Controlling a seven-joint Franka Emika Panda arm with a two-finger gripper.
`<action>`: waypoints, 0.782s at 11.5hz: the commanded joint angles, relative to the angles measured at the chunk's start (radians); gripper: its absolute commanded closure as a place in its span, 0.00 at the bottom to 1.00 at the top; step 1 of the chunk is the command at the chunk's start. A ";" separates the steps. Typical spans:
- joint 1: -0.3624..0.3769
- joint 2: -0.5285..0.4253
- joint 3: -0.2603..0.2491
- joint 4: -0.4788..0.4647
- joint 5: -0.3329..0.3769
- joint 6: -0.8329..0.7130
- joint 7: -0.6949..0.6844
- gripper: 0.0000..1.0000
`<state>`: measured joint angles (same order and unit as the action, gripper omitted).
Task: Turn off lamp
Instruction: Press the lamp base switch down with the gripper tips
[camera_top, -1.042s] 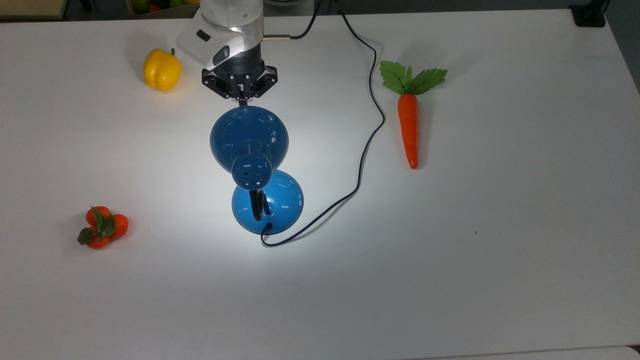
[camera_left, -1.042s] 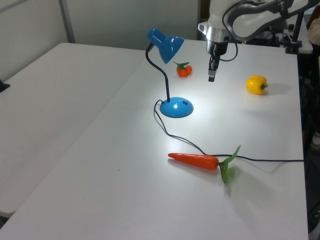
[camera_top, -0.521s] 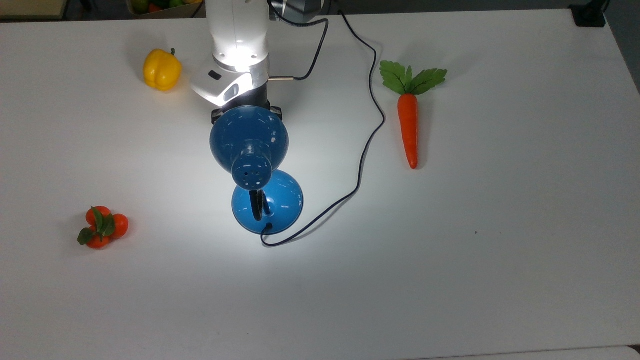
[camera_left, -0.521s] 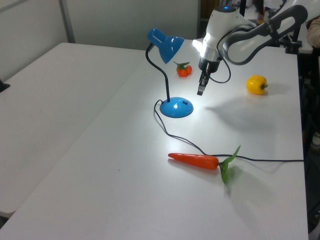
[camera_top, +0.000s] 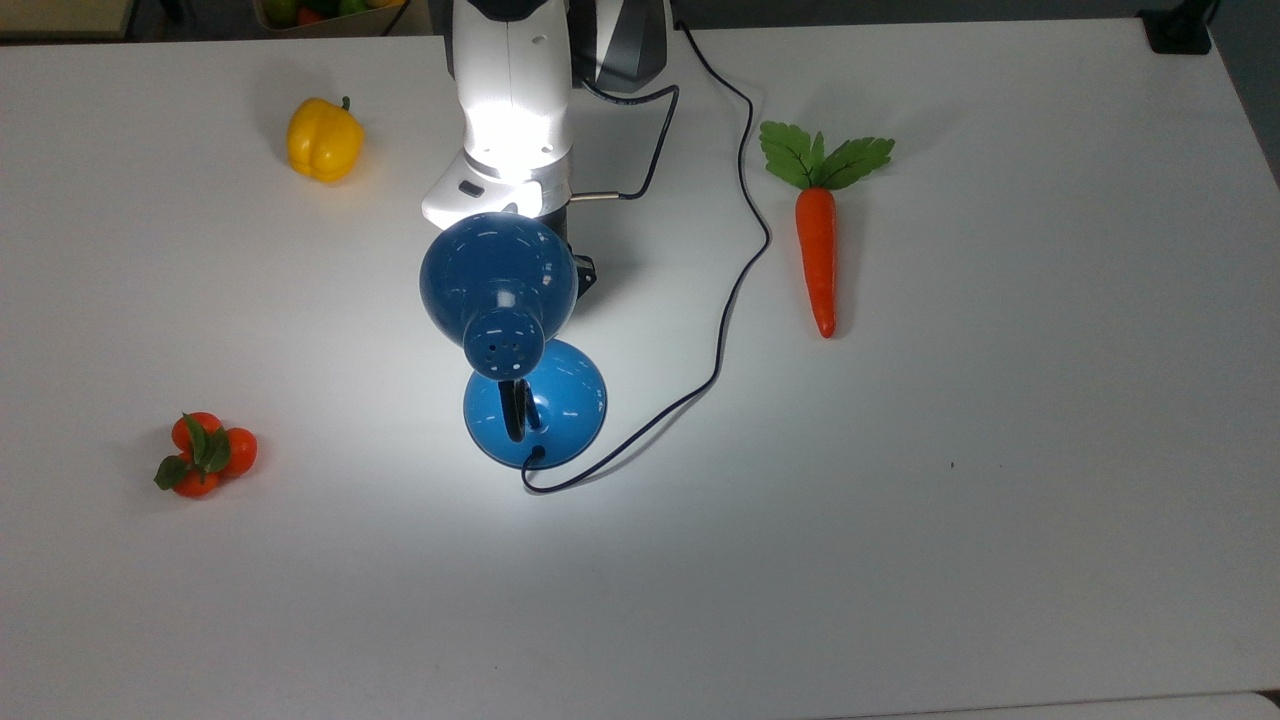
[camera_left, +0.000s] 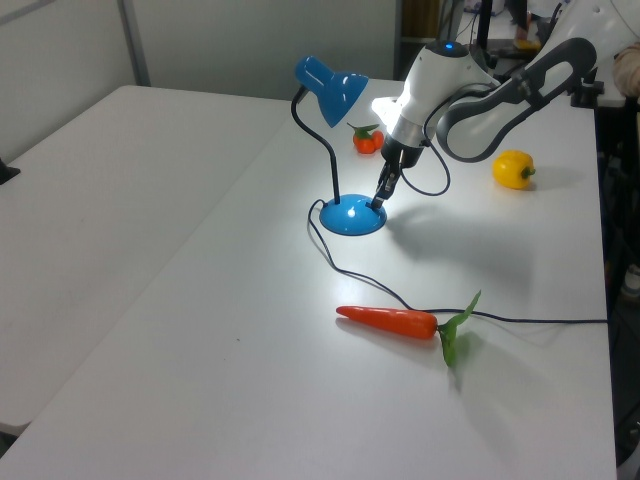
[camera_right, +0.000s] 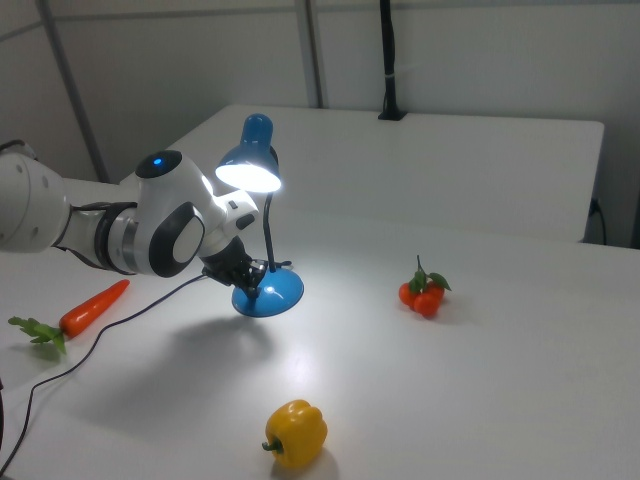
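Right, your gripper (camera_left: 379, 197) hangs tilted w/ its tips at the base (camera_left: 352, 217) of the lamp (camera_left: 331, 85), prob. aimed at a switch there. Fingers look pressed together, fit for poking. Bulb's lit, shade above the tips. Cord (camera_top: 735, 280) trails off the base's far side, clear of the tips.

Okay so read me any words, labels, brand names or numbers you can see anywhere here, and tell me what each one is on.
No readable text, label, brand or number anywhere.
The lamp: plain blue shade and base, no marking.
The robot arm: white and grey shells, no legible lettering; a small blue light only.
The yellow pepper, carrot, oranges and table: no print.
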<state>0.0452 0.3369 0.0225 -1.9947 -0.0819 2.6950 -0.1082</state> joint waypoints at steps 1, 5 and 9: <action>0.007 0.014 -0.006 0.002 0.010 0.052 0.007 1.00; 0.008 0.021 -0.006 0.002 0.010 0.046 0.012 1.00; 0.010 0.016 -0.006 -0.001 0.007 -0.034 0.041 1.00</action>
<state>0.0447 0.3460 0.0225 -1.9949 -0.0819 2.7209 -0.1018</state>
